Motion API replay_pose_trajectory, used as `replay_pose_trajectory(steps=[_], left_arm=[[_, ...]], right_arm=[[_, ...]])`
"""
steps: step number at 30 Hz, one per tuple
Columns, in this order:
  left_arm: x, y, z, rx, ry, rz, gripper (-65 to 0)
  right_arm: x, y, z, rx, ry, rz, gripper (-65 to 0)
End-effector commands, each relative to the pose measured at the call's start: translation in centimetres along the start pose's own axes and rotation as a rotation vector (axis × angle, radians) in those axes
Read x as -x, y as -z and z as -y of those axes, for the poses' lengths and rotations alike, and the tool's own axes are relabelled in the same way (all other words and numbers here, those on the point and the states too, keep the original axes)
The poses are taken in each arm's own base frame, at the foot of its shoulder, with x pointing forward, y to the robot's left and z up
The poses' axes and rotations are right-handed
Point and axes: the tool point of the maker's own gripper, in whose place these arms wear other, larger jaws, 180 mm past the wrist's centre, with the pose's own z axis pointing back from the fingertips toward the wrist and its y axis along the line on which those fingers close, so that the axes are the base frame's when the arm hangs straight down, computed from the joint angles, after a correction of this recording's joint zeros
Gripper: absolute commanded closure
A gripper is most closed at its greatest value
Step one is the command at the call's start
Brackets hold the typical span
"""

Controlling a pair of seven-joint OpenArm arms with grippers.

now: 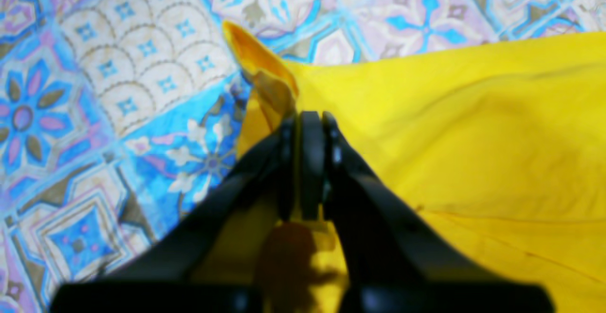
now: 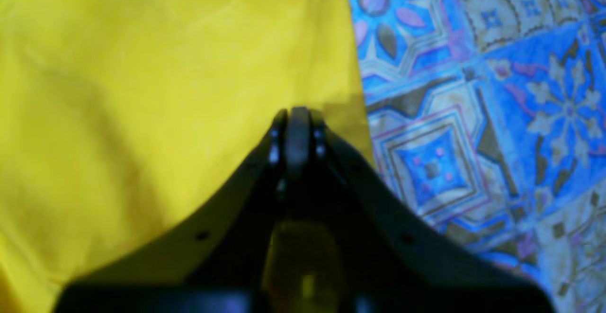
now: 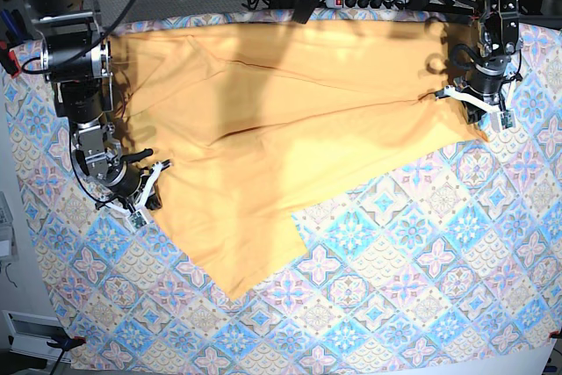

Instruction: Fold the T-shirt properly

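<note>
Underneath, the T-shirt (image 3: 263,120) covers the patterned tablecloth (image 3: 395,287).

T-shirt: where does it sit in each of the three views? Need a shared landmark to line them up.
Left wrist: T-shirt fills the right half; the shut left end effector pinches a raised edge.
Right wrist: T-shirt fills the left and centre; the shut right end effector sits at its right edge.
Base: T-shirt spreads across the upper middle.
Shared landmark: the blue-pink tablecloth beside the shirt's edge.
</note>
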Motion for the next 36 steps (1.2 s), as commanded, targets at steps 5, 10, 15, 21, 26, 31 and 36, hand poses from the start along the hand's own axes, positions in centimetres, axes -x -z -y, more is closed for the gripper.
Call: replay_pose_trajectory(steps=[5,10,15,21,26,31,36], left_arm=[[-1.6,-0.2,0.0,0.006,0.017,0.048,0.0],[-1.8,-0.1,0.0,0.007,0.016,0.053,0.0],[-1.3,-0.1,0.6,0.011,-0.006,0.048,0.0],[-1.1,-0.1,0.5,0.01,-0.005,0.044,0.0],[-1.1,-0.1,0.5,0.011,-0.007,0.044,0.0],[-1.1,-0.1,0.6,0.011,-0.008,0.044,0.0],[-1.1,-0.1,0.6,0.011,-0.008,0.044,0.0]], right_arm=[[-2.8,-1.9,4.1,0.096,-0.009,0.098,-1.1],[-3.3,-2.3,5.4,0.134,0.034,0.121,-14.5],[-4.2,-0.9,4.1,0.104,0.078,0.119,-25.1],[-3.3,0.4,2.8,0.07,0.141,0.073,-26.6],[-3.5,0.5,2.5,0.066,0.142,0.076,-26.7],[-4.1,0.6,3.2,0.072,0.151,0.076,-26.7],[-2.1,0.8,2.3,0.051,0.155,0.021,-26.8]])
